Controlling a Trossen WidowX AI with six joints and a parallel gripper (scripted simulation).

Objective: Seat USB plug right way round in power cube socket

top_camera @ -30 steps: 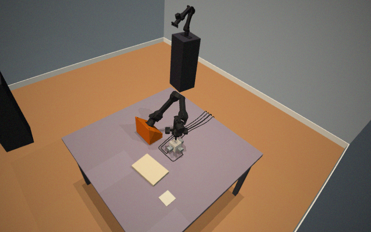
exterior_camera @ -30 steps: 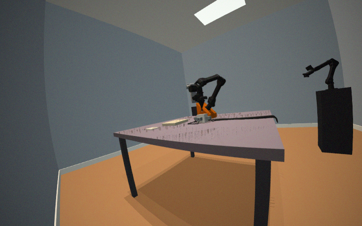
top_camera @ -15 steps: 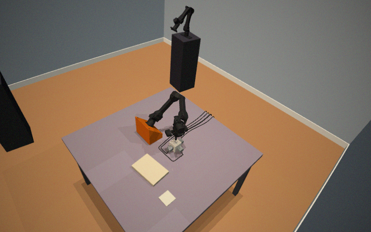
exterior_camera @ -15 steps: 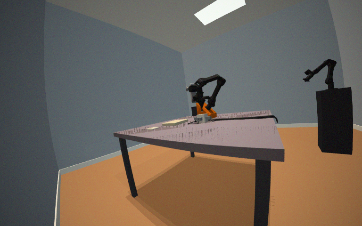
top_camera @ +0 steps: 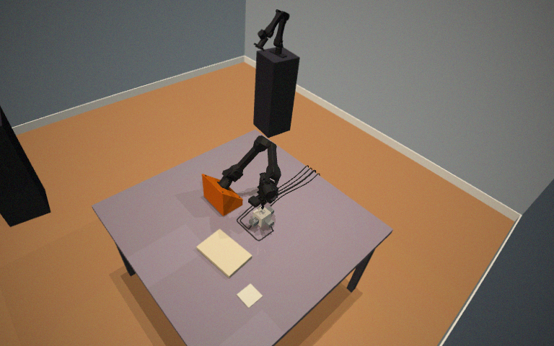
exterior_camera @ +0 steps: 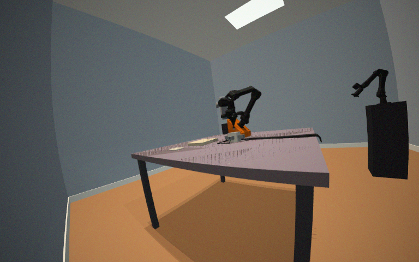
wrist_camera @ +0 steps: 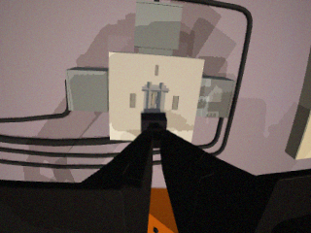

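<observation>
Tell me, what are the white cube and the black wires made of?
The power cube looks like matte, hard plastic: flat cream faces, sharp edges, no shine. The cables look like rubbery black cord, since they curve smoothly around it. The USB plug that the gripper pinches looks black, but it's too small to be sure of the material.

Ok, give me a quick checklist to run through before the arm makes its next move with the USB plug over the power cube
1. Grip: black gripper shut on the small dark USB plug: ok.
2. Plug over the top socket of the cream power cube: ok.
3. Plug orientation right way round: cannot tell.
4. Plug fully seated: cannot tell.
5. Black cables away from the fingers: ok.
6. Orange wedge-shaped block and cream rectangular slab on the table: ok.
</observation>
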